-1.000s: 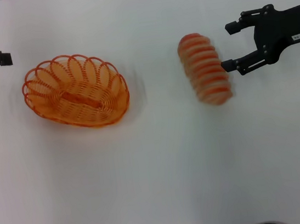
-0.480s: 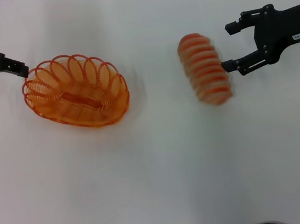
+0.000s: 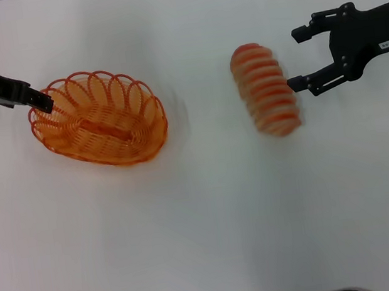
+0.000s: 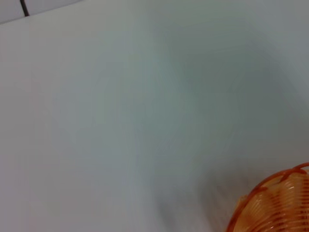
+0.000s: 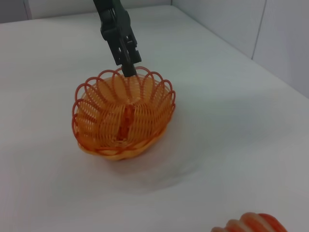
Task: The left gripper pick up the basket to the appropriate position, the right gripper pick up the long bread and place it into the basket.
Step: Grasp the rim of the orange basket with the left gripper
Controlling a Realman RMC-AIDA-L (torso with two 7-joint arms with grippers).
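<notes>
1. Now the left gripper (image 3: 44,102), a black two-fingered claw on an unlabelled black arm, has travelled in from the table's left edge within the last second and reaches the looped rim at the left end of the oval orange wire-woven basket (image 3: 99,119).
2. Seen from the opposite arm, its fingertips (image 5: 129,69) sit right at the far rim loops; whether they have closed on the wire cannot be told.
3. Meanwhile the basket has not shifted on the plain white table (image 3: 205,223), so the lift to a better position has, by appearance, not begun.
4. To the right, the elongated tan long bread (image 3: 266,90) with orange-red crosswise ridges lies untouched, well apart from the basket.
5. Beside it, the right gripper (image 3: 301,59), the black claw whose arm carries a small white label, has held its place with jaws spread wide and empty, one fingertip just beside the loaf's flank.
6. Judging from this, the basket grasp comes first and the bread pickup waits.
</notes>
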